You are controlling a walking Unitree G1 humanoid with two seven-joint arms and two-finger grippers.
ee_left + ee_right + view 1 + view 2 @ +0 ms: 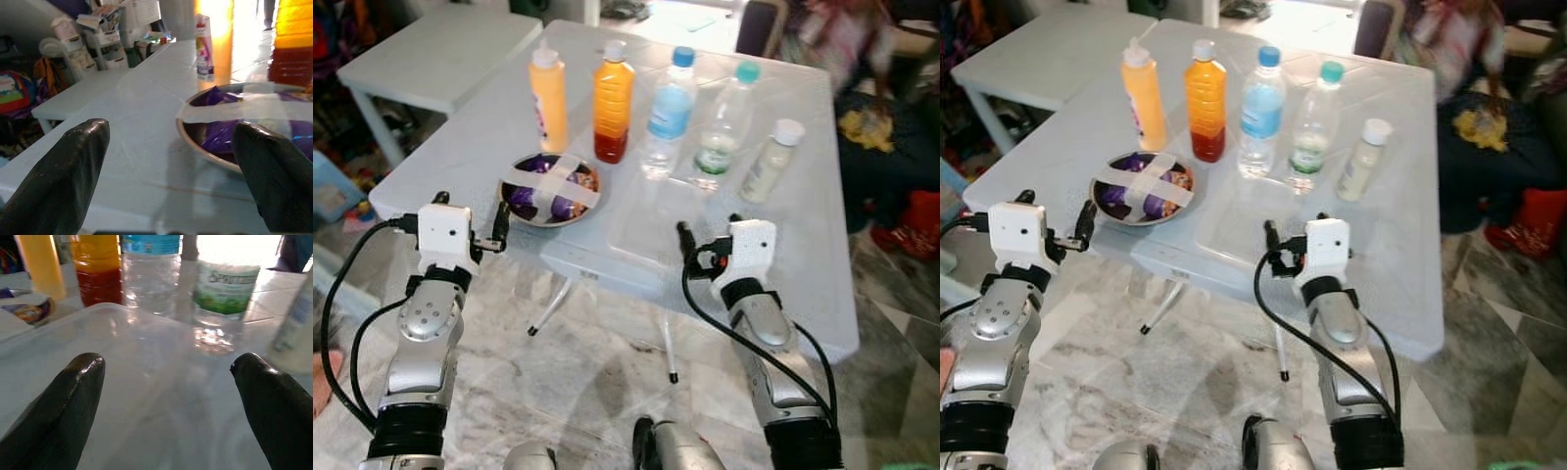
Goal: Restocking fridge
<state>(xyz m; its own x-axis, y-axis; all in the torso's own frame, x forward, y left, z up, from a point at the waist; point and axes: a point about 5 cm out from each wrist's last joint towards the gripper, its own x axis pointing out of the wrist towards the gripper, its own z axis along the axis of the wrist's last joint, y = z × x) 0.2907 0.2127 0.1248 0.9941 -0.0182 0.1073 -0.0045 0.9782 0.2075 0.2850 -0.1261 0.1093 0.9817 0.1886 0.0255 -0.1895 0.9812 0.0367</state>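
We are at the approach step: both grippers hover at the worktop's (pixel 460 147) near edge, fingers spread wide and empty. The left gripper (pixel 470 227) faces the taped bowl (pixel 551 188); the right gripper (pixel 710 238) faces what looks like a clear tray (pixel 636 230), bottles (pixel 613 100) standing behind it. Next, we must close on one item.

table (pixel 822 245): five bottles in a far row, left to right: squeeze bottle (pixel 549 98), juice bottle (pixel 613 100), water bottle (pixel 670 113), clear bottle (pixel 722 127), small bottle (pixel 770 162) | bowl (pixel 550 189) near-left, before the squeeze bottle | tray (pixel 641 230) right of bowl, before the water bottles | second table (pixel 440 54) far left
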